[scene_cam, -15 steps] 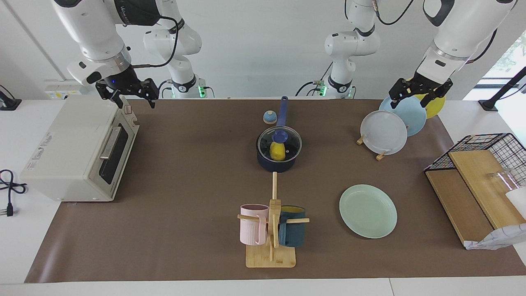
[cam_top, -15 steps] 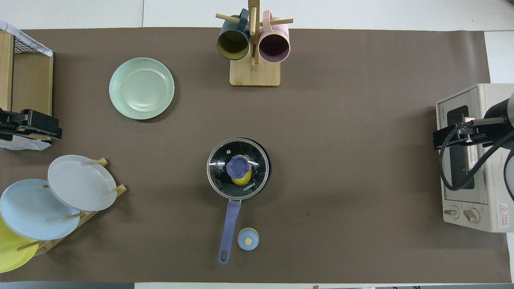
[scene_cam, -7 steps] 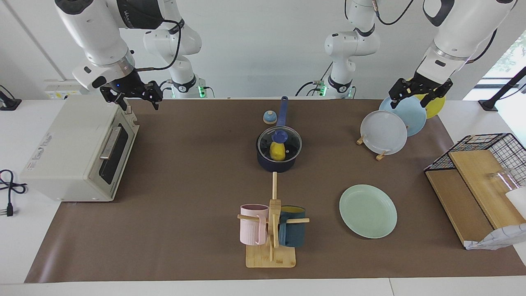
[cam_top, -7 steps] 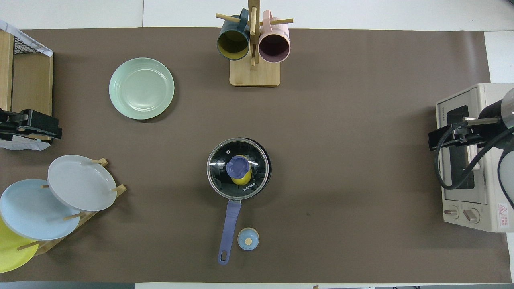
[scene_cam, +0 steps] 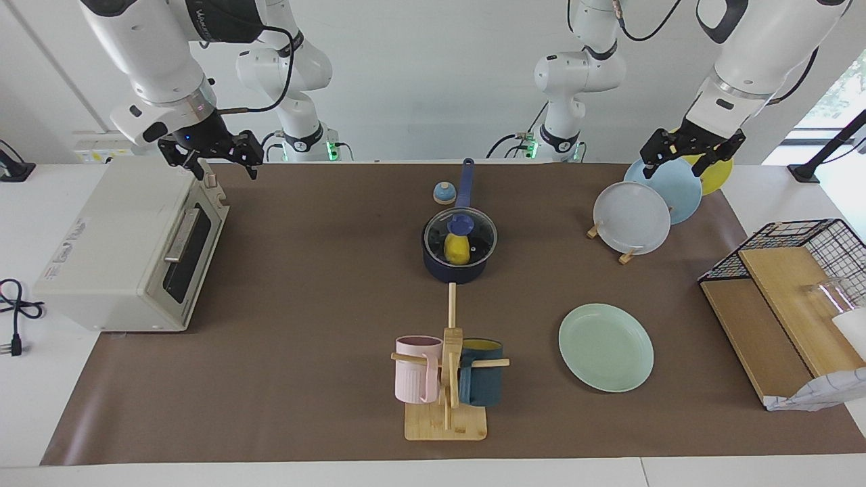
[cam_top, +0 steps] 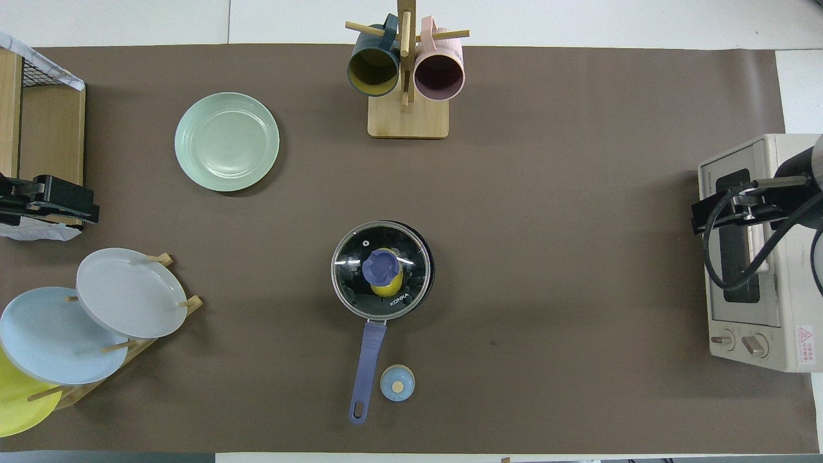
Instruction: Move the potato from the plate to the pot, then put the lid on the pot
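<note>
The yellow potato [scene_cam: 457, 249] lies in the dark navy pot [scene_cam: 454, 272] at the middle of the table, seen through the glass lid [scene_cam: 461, 224] that sits on the pot. In the overhead view the lid [cam_top: 379, 267] covers the pot [cam_top: 366, 347] and the potato [cam_top: 388, 287]. The mint-green plate [scene_cam: 605, 347] [cam_top: 226, 141] is bare, farther from the robots, toward the left arm's end. My left gripper [scene_cam: 678, 164] [cam_top: 58, 204] is open, up near the plate rack. My right gripper [scene_cam: 223, 162] [cam_top: 720, 209] is open, up over the toaster oven.
A toaster oven [scene_cam: 128, 243] stands at the right arm's end. A rack of upright plates [scene_cam: 632, 216] and a wire basket with wooden boards [scene_cam: 778, 284] stand at the left arm's end. A mug tree [scene_cam: 446, 379] stands farther out. A small bell [scene_cam: 444, 193] sits beside the pot handle.
My right gripper has shifted slightly over the toaster oven. The left arm, pot, lid and potato have not moved.
</note>
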